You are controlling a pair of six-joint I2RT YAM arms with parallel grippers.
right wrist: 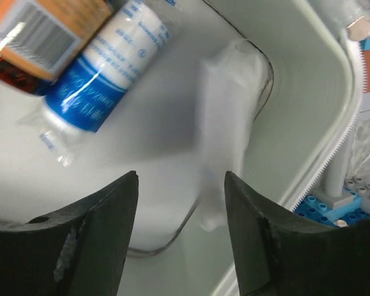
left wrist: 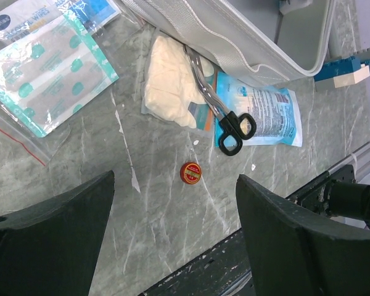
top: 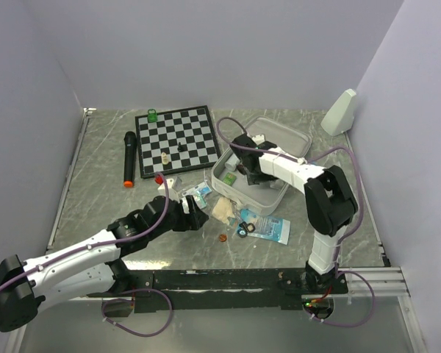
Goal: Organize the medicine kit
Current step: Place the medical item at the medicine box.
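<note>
Right wrist | right claw (right wrist: 180, 185) spread inside medicine kit (right wrist: 296, 92) | left claw (left wrist: 176, 185) spread | label (right wrist: 102, 80) illegible

Left gripper (left wrist: 172, 246), jaws spread wide, frames a small red cap (left wrist: 190, 173) on the table (left wrist: 151, 209). Just beyond, black-handled scissors (left wrist: 219, 108) lie across a glove packet (left wrist: 166, 86) and blue sachet (left wrist: 268, 114), beside the medicine kit (left wrist: 234, 46).

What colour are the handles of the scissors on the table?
Black. The handles show best in the left wrist view.
</note>
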